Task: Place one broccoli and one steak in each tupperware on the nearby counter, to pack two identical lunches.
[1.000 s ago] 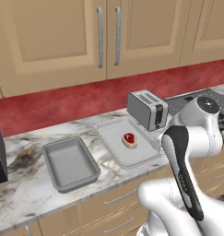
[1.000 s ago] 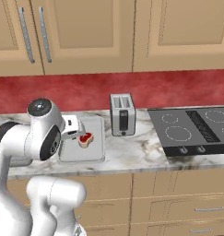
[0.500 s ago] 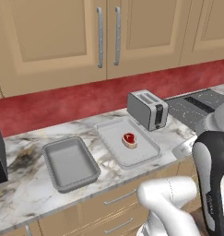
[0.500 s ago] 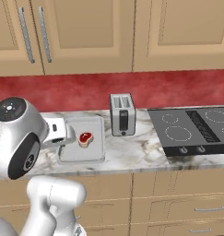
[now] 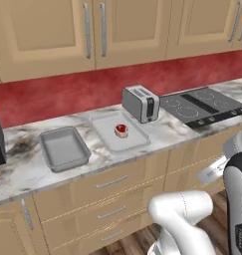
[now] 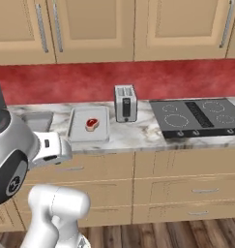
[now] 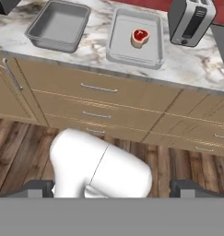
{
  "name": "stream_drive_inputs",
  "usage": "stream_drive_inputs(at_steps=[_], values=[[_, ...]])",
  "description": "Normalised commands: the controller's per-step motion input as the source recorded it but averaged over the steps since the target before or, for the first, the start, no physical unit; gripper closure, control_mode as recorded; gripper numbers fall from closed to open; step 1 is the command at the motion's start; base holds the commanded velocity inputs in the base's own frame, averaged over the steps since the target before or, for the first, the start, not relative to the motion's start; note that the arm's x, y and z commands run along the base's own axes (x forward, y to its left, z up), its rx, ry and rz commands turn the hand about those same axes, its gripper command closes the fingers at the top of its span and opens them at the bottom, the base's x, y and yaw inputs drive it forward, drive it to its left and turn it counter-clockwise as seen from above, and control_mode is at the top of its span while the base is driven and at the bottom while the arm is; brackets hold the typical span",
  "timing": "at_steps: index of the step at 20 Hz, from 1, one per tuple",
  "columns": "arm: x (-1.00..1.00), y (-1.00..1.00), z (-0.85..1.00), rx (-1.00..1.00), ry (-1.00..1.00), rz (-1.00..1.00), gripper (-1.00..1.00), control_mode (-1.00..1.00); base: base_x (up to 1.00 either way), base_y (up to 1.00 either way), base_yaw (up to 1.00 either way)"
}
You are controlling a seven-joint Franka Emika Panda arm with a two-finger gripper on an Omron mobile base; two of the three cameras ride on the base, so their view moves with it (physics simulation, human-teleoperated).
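**Operator:** Report task status, left of the frame to right.

**Technician:** In the left base view, the darker, deeper-walled tupperware (image 5: 64, 148) sits at centre left on the surface (image 5: 23, 169). It holds nothing: no steak, no broccoli. Just beside it, toward the centre, lies the paler, flatter tupperware (image 5: 119, 132). It holds one steak (image 5: 121, 130), a small red piece near its middle. No broccoli lies in it.

**Operator:** And further right?

**Technician:** The silver toaster (image 5: 140, 103) stands next, near the flat tray's far corner. The black cooktop (image 5: 202, 105) occupies the upper right. No second steak and no broccoli can be made out anywhere on the surface.

**Operator:** State of the pincer?

**Technician:** In the hand view its two dark tips appear at the bottom corners, spread to full width, with nothing between them. The pincer (image 7: 112, 190) is well apart from both trays and looks down toward the drawer fronts from above counter height, in front of the cabinets.

**Operator:** Progress estimate?

**Technician:** Judged at one item of four placed. Remaining: one broccoli for the pale tray, then one steak and one broccoli for the dark tray. The supply of these items is not visible here.
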Motion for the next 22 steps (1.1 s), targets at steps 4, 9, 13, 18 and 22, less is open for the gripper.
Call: stream_drive_inputs(at_steps=[4,9,13,18,22], values=[[0.0,0.0,0.0,0.0,0.0,0.0,-1.0,1.0,-1.0,0.01,0.0],[0.0,0.0,0.0,0.0,0.0,0.0,-1.0,1.0,-1.0,0.35,0.0],[0.0,0.0,0.0,0.0,0.0,0.0,-1.0,1.0,-1.0,0.75,0.01],[0.0,0.0,0.0,0.0,0.0,0.0,-1.0,1.0,-0.95,0.98,0.0],[0.0,0.0,0.0,0.0,0.0,0.0,-1.0,1.0,-1.0,0.36,0.0]])
